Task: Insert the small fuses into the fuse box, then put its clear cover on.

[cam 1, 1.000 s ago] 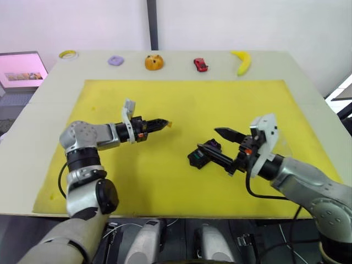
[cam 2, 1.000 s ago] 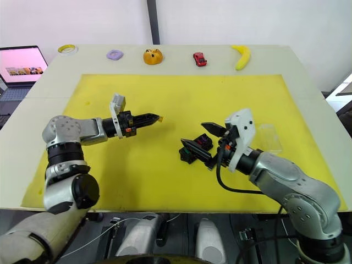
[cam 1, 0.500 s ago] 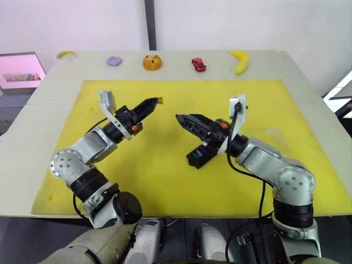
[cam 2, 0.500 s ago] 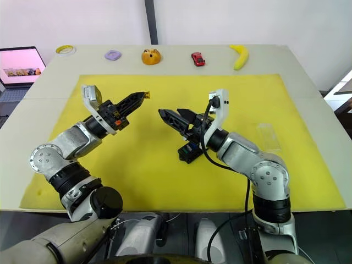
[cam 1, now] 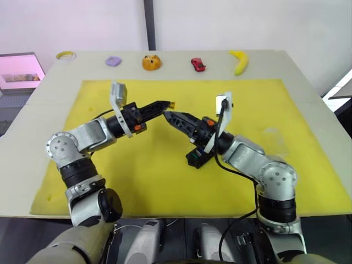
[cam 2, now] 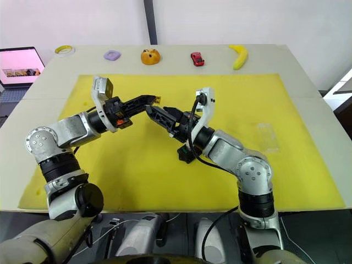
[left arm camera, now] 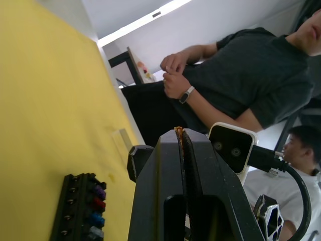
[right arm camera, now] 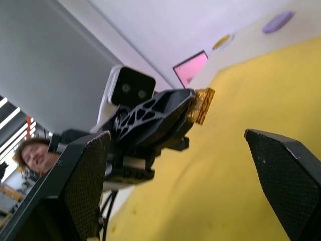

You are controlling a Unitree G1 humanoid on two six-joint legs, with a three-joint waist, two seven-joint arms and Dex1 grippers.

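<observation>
My left gripper is shut on a small amber fuse, held above the yellow mat; the fuse sticks out past the fingertips. My right gripper is open and its tips reach close to the left gripper's tip. From the right wrist, the fuse shows between its spread fingers, not touched. The black fuse box lies on the mat under the right arm, with several coloured fuses seated in one row. The clear cover lies flat to the right.
Along the table's far edge sit a tape ring, a purple piece, an orange toy, a red toy car and a banana. A laptop stands at the far left. People sit to the sides of the table.
The two grippers have closed the gap between them. The left one rose with the fuse and the right one reached further left, so their tips now nearly meet.
</observation>
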